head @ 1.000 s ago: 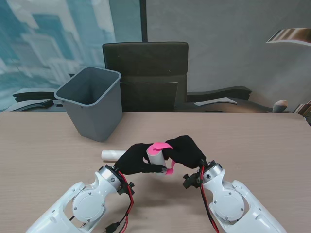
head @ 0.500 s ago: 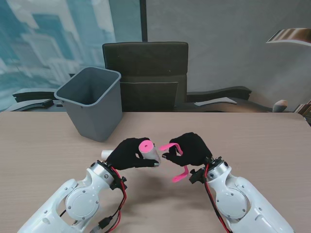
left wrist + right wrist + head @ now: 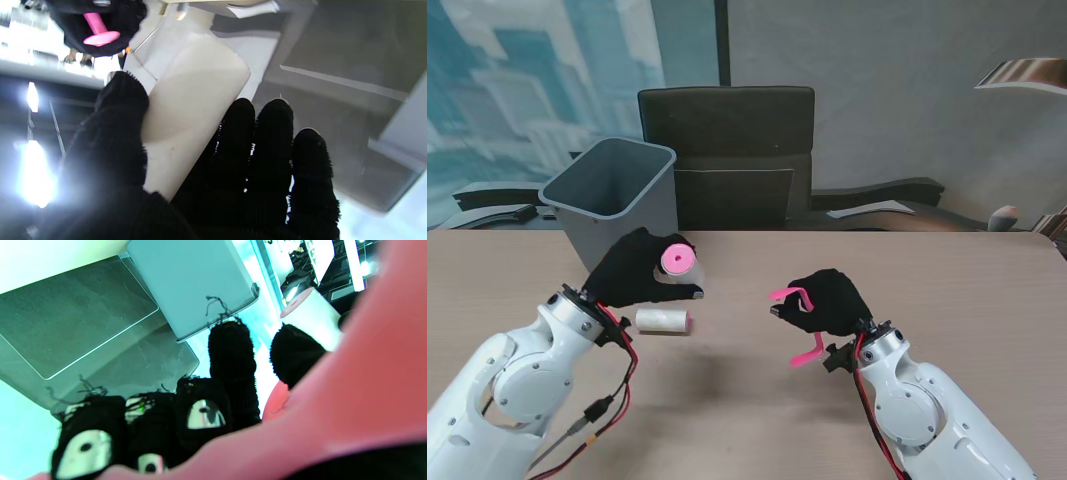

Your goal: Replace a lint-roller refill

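Observation:
My left hand (image 3: 635, 270) is shut on a white refill roll (image 3: 677, 268) with a pink end, held above the table just in front of the grey bin (image 3: 612, 205). The left wrist view shows that roll (image 3: 190, 110) lying between the thumb and fingers. A second white roll (image 3: 663, 320) lies on the table, nearer to me than the left hand. My right hand (image 3: 829, 304) is shut on the bare pink lint-roller handle (image 3: 806, 354), right of centre. That handle (image 3: 333, 406) fills the right wrist view, with the held roll (image 3: 310, 316) beyond it.
The open-topped bin stands at the far left of the wooden table (image 3: 947, 290). A dark chair (image 3: 727, 150) sits behind the table's far edge. The bin (image 3: 200, 283) also appears in the right wrist view.
The two hands were together on the roller; the roll came off the handle. My left hand carried it left and away from me toward the bin. The right hand drifted slightly right.

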Controlling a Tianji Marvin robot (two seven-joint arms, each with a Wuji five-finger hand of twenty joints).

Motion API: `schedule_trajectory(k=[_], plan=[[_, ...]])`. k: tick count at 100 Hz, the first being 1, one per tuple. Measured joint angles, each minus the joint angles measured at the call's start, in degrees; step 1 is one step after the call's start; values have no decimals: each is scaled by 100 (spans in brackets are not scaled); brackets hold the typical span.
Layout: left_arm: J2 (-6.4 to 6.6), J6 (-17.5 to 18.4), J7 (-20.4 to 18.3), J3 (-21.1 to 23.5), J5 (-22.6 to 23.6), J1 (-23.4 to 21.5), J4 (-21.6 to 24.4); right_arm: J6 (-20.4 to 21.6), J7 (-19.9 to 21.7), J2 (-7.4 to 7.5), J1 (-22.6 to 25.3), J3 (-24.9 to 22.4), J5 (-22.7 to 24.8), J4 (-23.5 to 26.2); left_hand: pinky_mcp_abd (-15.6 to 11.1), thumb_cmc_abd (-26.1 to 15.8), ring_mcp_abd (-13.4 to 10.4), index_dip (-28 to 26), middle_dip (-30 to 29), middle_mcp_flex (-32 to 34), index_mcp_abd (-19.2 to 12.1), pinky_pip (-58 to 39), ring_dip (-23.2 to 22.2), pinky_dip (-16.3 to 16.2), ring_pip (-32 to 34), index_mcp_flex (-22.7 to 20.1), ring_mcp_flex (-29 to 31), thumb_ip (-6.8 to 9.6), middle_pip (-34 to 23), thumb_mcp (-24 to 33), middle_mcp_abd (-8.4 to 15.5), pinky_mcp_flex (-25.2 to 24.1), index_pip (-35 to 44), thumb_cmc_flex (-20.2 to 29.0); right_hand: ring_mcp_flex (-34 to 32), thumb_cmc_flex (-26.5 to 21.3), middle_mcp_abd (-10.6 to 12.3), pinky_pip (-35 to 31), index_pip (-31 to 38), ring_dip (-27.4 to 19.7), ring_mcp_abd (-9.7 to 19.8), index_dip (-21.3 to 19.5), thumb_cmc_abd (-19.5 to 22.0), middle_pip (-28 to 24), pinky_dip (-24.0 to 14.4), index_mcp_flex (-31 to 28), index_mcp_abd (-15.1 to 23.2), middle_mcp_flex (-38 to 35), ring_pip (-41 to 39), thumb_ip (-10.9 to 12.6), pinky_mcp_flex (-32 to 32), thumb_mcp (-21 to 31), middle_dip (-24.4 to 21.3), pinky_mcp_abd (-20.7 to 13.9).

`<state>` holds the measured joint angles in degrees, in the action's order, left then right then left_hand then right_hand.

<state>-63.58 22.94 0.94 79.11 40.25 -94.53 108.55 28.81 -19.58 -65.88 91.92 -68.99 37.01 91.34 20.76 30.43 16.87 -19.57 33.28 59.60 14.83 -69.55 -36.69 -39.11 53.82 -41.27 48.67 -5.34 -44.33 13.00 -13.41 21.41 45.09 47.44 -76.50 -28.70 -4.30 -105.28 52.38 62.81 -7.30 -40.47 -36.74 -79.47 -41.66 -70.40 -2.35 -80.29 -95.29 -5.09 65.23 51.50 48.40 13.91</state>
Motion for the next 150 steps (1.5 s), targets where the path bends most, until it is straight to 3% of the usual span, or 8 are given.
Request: schedule_trajectory(k=[27,61,79,86,103,120,138,150], plan=[[141,491,-43,507,964,1043,-610,-43,179,4,-14,3,-204,-31,-66,-25,-43,0,0,1,-42,-1,0,59,0,0,0,0,-9,-78,38,-20,-2,0,0,-10,0,-9,-115,0,1,-8,79,0,0,0,0,0,-10,0,0,0,2,-2],[317,692,-270,395,1012,2456,-2164,-111,314,7,-19,6,-325,-28,-134,-207,-115,124,0,-57,-134,-1,0,64,-110,89,-1,0,89,-308,116,-61,-17,5,0,-14,0,-11,-272,0,2,-16,199,0,0,0,-1,0,-13,12,0,-62,3,-5],[393,721,-304,158,1250,3088,-2913,-149,388,12,-63,51,-393,-70,-292,-708,-215,33,-297,-1058,-288,295,87,137,-747,487,-651,11,779,-451,159,-464,-1086,61,0,-14,0,-15,-394,-48,2,-17,352,0,21,0,-8,0,-15,12,0,-141,-29,-5],[413,558,-469,62,1180,3288,-3125,-151,416,14,-77,58,-393,-88,-315,-903,-232,32,-438,-1657,-254,455,113,140,-1017,835,-1064,174,1113,-193,153,-686,-1749,-83,0,-14,0,-18,-402,-55,2,-17,352,0,30,0,-10,0,-17,12,0,-142,-35,-5],[451,429,-497,-85,1456,3622,-3541,-126,432,21,-105,57,-345,-138,-326,-877,-236,388,-560,-2866,24,794,123,140,-1311,1847,-1699,267,1479,753,20,-970,-3184,-799,0,-13,-1,-28,-446,-113,2,-17,349,8,88,0,-11,0,-17,13,0,-288,-53,-5],[508,428,-402,-213,1642,3775,-3795,-61,431,38,-139,47,-211,-196,-349,-821,-219,605,-694,-3534,341,1002,133,140,-1582,2581,-2046,270,1758,927,-130,-1166,-3836,-1075,0,-12,-1,-31,-510,-129,2,-17,350,8,96,2,-11,0,-18,13,0,-346,-66,-5],[513,474,-308,-150,1757,3764,-3825,-64,447,41,-151,61,-289,-212,-356,-821,-205,654,-740,-3651,436,1067,169,140,-1632,2721,-2049,270,1806,928,-167,-1199,-4011,-1123,0,-12,-1,-32,-511,-146,2,-17,469,10,104,3,-12,0,-18,13,0,-408,-92,-6],[504,574,-293,174,1736,3491,-3475,-66,448,41,-155,63,-301,-219,-356,-821,-201,654,-740,-3649,367,1071,169,140,-1634,2527,-2050,270,1806,929,-167,-1199,-3999,-1125,0,-12,-1,-32,-512,-182,2,-17,468,42,107,3,-12,0,-19,13,0,-408,-96,-6]])
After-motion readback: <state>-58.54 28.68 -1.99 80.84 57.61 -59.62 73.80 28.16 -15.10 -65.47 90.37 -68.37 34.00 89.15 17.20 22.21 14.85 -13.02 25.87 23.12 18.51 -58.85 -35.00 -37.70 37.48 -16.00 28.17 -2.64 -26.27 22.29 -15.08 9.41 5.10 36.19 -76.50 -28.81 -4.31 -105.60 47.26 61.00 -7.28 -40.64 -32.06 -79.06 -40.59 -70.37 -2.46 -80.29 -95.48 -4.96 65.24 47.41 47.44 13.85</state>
